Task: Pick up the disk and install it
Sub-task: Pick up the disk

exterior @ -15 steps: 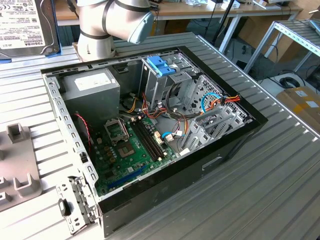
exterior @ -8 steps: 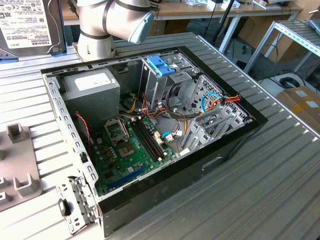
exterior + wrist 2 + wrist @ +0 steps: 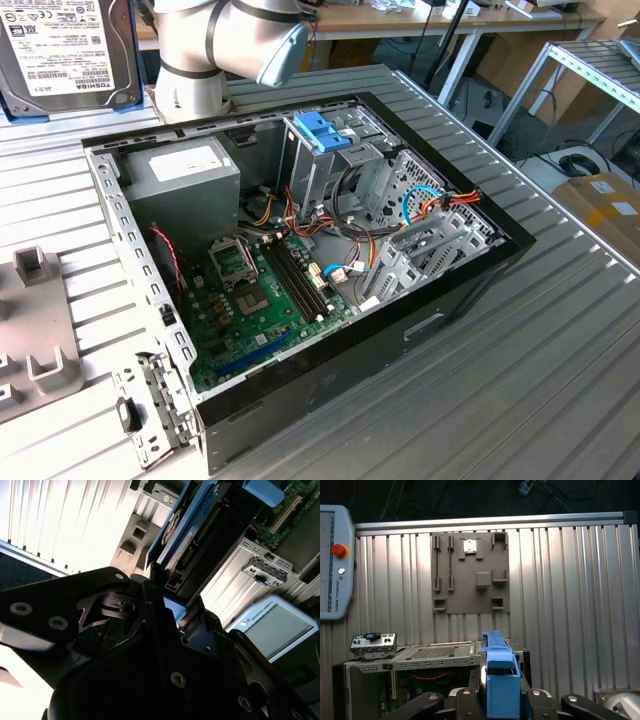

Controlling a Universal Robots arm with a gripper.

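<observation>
Ribbed aluminium tabletop (image 3: 560,330), workshop benches behind it. What does it carry?

— One open computer case (image 3: 460,290), lying across the tabletop's middle. One grey fixture plate (image 3: 470,572) sits towards the tabletop's edge at the exterior view's left, and one teach pendant (image 3: 332,565) near another edge. Inside the case there is one grey power-supply box (image 3: 185,175) and one blue latch piece (image 3: 322,130) on top of the drive cage.

— And the disk?

— One disk (image 3: 60,50), its white label facing the exterior camera. It is raised clear of the tabletop and outside the case, touching neither. One arm (image 3: 235,40) carries it with one gripper (image 3: 500,700). The two black fingers (image 3: 467,705) pinch the light-blue carrier frame from opposite sides; the first wrist view shows the frame edge-on between them.

— How would it handle?

— By my judgement it is dense for its size and fully stiff, so it will not sag in the grip. The plastic frame looks smooth and might slide under a weak pinch. The drive is likely sensitive to knocks, and its connector end is exposed in the second wrist view.

— Where should it be held?

— Across its thickness, as it is here. That keeps the pads on the two broad sides and off the connector.
</observation>
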